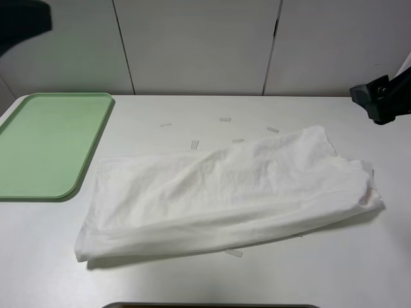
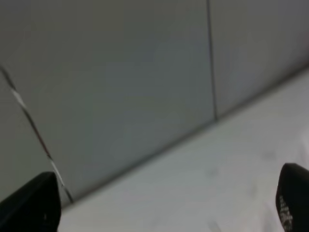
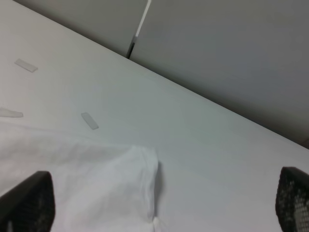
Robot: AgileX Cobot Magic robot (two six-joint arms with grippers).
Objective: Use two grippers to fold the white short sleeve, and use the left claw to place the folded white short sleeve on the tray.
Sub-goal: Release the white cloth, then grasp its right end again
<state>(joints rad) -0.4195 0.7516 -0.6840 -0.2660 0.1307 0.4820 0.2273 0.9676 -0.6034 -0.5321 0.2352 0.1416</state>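
Observation:
The white short sleeve [image 1: 225, 192] lies folded into a long wrinkled band across the middle of the table, running from front left to back right. The pale green tray [image 1: 48, 144] sits empty at the left, apart from the shirt. My left gripper [image 2: 164, 208] hangs high at the back left, its fingertips [image 2: 34, 205] spread wide with nothing between them. My left arm [image 1: 22, 22] shows there as a dark blur. My right gripper [image 3: 159, 203] is open above the shirt's far right corner [image 3: 106, 183]. My right arm [image 1: 384, 97] is raised at the right edge.
Several small strips of clear tape [image 1: 225, 119] lie on the table behind the shirt, and one strip [image 1: 234, 253] lies at its front edge. A panelled wall [image 1: 199, 45] closes the back of the table. A dark edge [image 1: 212, 305] shows at the bottom.

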